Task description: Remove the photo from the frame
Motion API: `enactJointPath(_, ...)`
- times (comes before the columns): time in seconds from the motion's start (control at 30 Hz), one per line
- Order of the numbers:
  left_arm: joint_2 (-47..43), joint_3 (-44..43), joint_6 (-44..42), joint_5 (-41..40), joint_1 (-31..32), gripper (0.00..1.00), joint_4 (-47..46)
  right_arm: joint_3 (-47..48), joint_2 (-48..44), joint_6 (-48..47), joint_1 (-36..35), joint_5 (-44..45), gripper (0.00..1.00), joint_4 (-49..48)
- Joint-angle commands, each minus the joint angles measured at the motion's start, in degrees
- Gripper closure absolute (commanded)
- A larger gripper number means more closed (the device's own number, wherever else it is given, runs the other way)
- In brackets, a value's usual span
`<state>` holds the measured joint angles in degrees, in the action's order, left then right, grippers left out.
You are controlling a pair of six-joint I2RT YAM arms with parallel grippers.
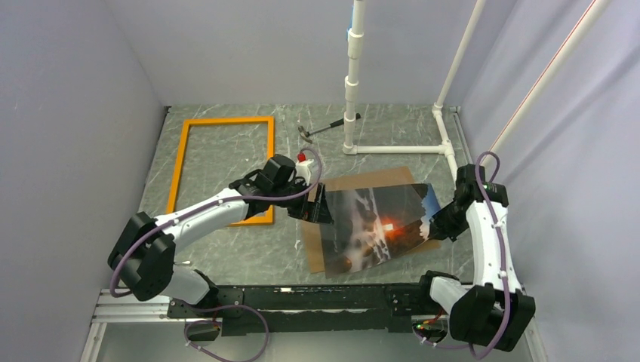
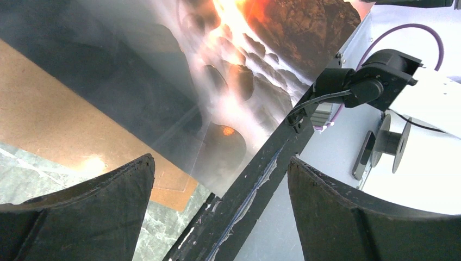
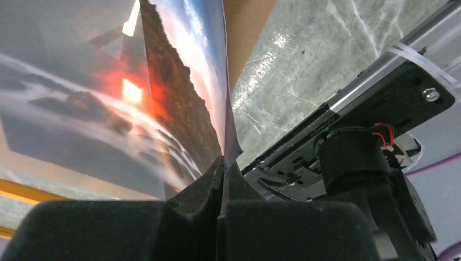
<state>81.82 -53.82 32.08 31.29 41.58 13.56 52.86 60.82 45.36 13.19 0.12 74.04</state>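
Right wrist: glossy curled rectangular photo [image 3: 179, 114]

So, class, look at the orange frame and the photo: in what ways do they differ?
The frame is a thin orange border with bare table showing through; the photo is a solid print of rocks and sunset. The frame lies ungripped at the far left; the photo lies right of it on a brown board, one edge pinched by the shut right tool. Both are rectangular.

Hammer [image 1: 324, 129], white pipe stand [image 1: 351, 90], grey marbled table [image 1: 392, 130]
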Motion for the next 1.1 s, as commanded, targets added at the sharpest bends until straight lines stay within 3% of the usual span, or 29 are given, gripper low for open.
enactJointPath(0.0,-3.49,-1.99,-2.67,2.29,-1.89,0.05,1.88,7.01,-2.30,0.63,0.08,4.55,1.00,8.99)
enactJointPath(0.17,-5.25,-1.98,-3.31,3.73,-4.47,0.05,2.45,14.12,-4.93,-1.15,0.07,9.26,1.00,12.08)
enactJointPath(0.47,-8.36,-1.33,-3.69,4.69,-6.75,0.05,3.60,32.73,-4.06,-6.54,0.08,7.60,1.00,11.76)
enactJointPath(0.73,-10.28,-1.18,-3.62,4.48,-7.89,0.05,4.63,52.79,-0.70,-13.35,0.08,1.61,1.00,4.78)
enactJointPath(1.07,-14.33,0.66,-2.53,2.09,-10.04,0.05,5.72,56.21,4.96,-9.09,-1.24,-28.18,1.00,-17.40)
